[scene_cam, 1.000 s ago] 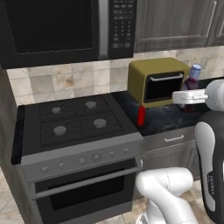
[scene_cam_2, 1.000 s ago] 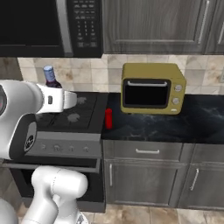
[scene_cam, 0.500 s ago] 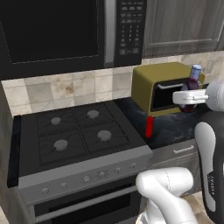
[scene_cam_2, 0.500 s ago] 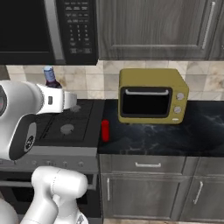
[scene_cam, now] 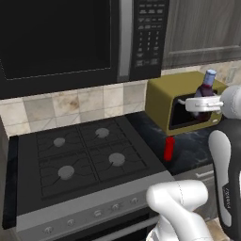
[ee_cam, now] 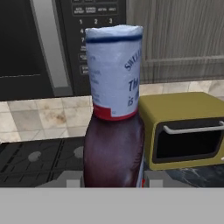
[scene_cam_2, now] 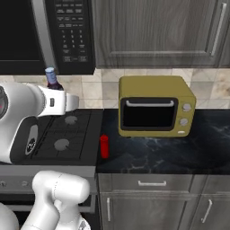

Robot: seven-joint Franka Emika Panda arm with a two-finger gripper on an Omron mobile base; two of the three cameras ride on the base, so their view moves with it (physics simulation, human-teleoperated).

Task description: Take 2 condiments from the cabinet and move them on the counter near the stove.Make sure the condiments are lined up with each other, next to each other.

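Dark glossy bottle (ee_cam: pixel 113 144), cylindrical pale-blue cap (ee_cam: pixel 114 70)

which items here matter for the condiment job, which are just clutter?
Job:
- dark brown bottle, held in end effector
- red squeeze bottle, standing on counter
- stove

Clutter:
- olive-yellow toaster oven
- microwave

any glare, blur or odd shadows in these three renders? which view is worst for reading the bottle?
Left base view: flat, even light, soft render; dark brown bottle small but upright in the gripper. Right base view: weak shadow under the toaster oven; red squeeze bottle crisp. Hand view: bottle very close, cap text readable in part, lower body cut off; no glare.
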